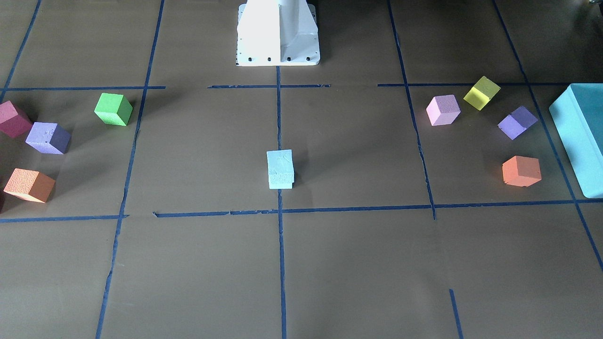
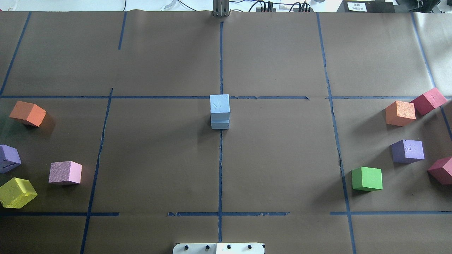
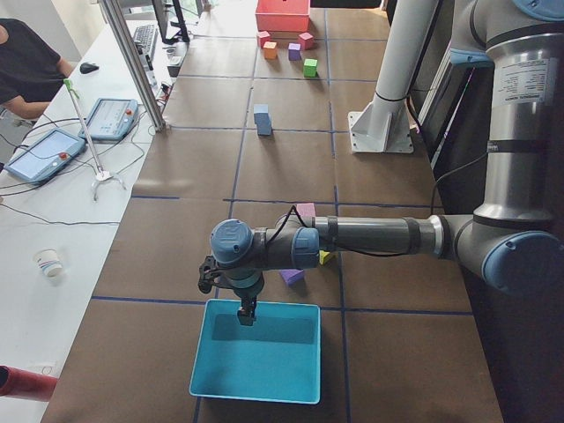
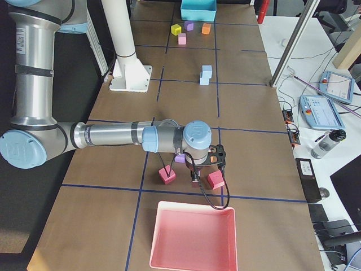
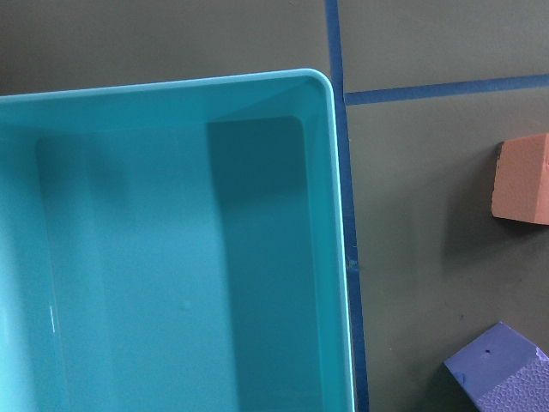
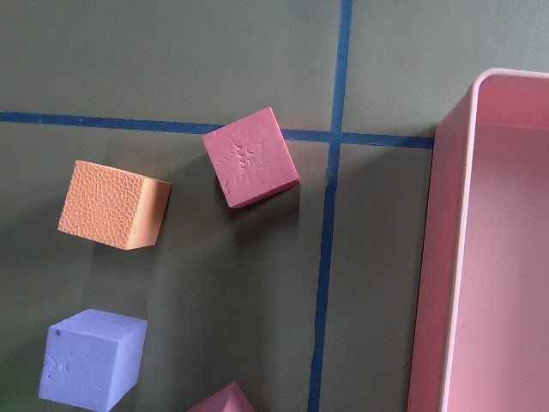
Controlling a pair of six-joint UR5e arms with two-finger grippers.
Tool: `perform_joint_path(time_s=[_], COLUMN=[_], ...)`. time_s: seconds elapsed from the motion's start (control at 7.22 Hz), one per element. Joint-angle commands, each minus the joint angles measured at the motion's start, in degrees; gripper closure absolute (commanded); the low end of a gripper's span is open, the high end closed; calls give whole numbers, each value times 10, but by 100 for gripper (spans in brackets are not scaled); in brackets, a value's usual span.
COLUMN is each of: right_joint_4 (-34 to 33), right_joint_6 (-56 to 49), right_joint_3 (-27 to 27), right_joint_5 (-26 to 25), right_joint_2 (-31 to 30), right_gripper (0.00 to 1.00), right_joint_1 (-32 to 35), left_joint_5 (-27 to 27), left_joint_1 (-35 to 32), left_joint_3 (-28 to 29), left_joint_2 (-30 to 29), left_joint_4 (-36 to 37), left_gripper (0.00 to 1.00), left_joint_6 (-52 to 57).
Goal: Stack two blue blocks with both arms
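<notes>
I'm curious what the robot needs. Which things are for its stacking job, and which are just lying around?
For the job: top blue block, bottom blue block, left arm, right arm.

Just lying about: green block, yellow block, pink block, orange blocks and, purple blocks and, red blocks and, teal bin, pink bin.

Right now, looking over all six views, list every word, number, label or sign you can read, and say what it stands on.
Nothing is legible in any view.
The white label on the black box beyond the table: too small to read.
The sticker on the left arm: blurred, unreadable.
The sticker on the right arm: blurred, unreadable.
</notes>
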Motion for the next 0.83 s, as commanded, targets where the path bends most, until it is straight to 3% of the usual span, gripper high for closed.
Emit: perform_joint_path(time_s=[0.0, 0.69], right_joint_4=[0, 1], right_joint_6=[0, 0], right_joint_3=[-11, -39], right_joint_5=[-1, -6], right_joint_2=[3, 3], right_gripper=[0, 0], right_joint_1=[3, 31], left_joint_5=[0, 0], left_joint_1=[0, 0], left_joint_3=[0, -4], left_joint_2=[1, 1], left_joint_4=[0, 0], left_gripper=[0, 0], left_joint_6=[-2, -3])
